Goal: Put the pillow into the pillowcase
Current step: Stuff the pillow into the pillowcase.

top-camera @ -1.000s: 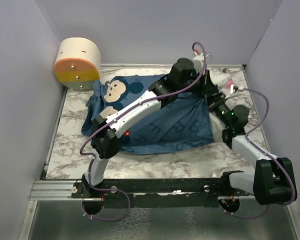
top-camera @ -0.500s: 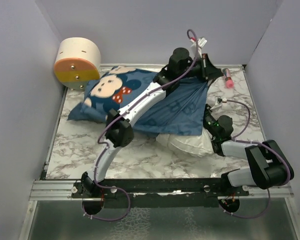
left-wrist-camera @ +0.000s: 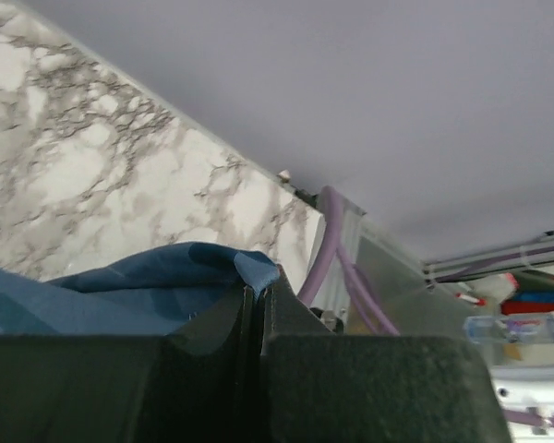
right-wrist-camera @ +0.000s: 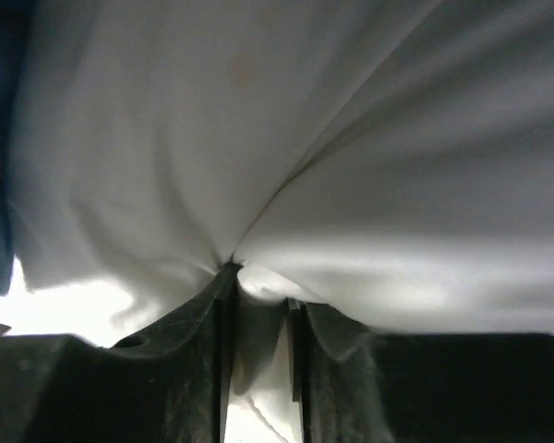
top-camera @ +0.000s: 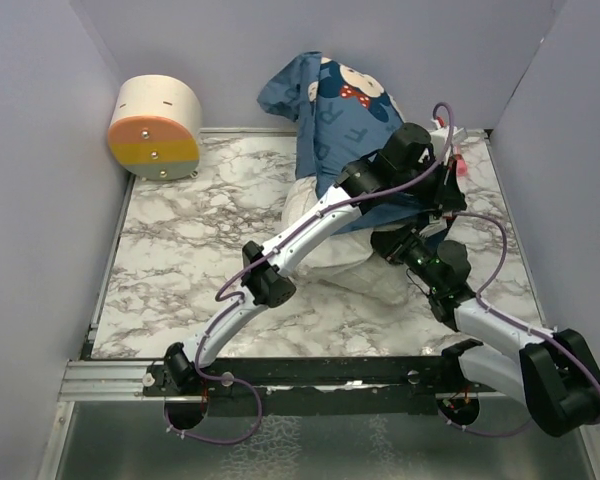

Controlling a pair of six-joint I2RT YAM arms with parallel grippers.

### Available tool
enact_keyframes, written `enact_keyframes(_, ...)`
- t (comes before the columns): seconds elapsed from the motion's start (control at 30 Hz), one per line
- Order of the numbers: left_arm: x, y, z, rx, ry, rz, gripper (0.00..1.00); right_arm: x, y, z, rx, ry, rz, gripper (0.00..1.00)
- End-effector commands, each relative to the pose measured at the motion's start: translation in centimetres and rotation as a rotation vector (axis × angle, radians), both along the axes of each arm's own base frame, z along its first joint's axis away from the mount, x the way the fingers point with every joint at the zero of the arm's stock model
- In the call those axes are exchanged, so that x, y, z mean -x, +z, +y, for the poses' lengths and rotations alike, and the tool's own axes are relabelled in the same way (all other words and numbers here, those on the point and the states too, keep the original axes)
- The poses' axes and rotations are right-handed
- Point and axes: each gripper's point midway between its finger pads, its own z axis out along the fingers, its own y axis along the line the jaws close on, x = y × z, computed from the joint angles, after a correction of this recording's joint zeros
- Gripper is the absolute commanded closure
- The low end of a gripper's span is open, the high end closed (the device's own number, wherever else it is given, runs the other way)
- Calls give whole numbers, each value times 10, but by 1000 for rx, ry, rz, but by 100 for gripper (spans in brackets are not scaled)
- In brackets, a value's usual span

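Observation:
The dark blue pillowcase [top-camera: 330, 110] with its mouse face is lifted against the back wall, bunched over the upper part of the white pillow [top-camera: 335, 262]. The pillow's lower part bulges out onto the table. My left gripper [top-camera: 444, 193] is at the pillowcase's right edge. In the left wrist view this gripper [left-wrist-camera: 260, 284] is shut on a fold of the blue pillowcase [left-wrist-camera: 157, 291]. My right gripper [top-camera: 393, 244] is at the pillow's right side. Its jaws [right-wrist-camera: 258, 279] stand slightly apart, with a fold of the pillow [right-wrist-camera: 258, 138] lying loosely between them.
A round wooden drum [top-camera: 155, 125] with an orange face stands at the back left corner. A small pink object [top-camera: 459, 162] lies at the back right, partly behind the left arm. Grey walls close in the marble table [top-camera: 180, 260] on three sides.
The pillowcase and pillow have swung from lying at the back left to raised at the back centre. The left gripper moved right and nearer. The right jaws have parted.

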Motion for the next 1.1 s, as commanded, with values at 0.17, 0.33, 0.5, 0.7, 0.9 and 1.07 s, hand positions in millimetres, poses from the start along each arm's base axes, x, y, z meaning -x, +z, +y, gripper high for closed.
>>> enact_keyframes(0.17,5,-29,79,-439,156,-246,100,19,2,-5,217,46,-88,55)
enact_keyframes(0.33,-13,-35,134,-638,295,-363,100,52,16,2,271,186,-228,38)
enact_keyframes(0.5,-24,-57,203,-669,474,-405,87,77,30,-2,304,229,-311,24)
enact_keyframes(0.7,-22,-33,257,-568,569,-383,43,88,54,-4,340,252,-371,16)
enact_keyframes(0.9,-5,-8,301,-513,625,-408,23,72,78,-19,393,136,-339,7)
enact_keyframes(1.07,41,15,310,-331,546,-382,17,40,65,-36,494,21,-173,6)
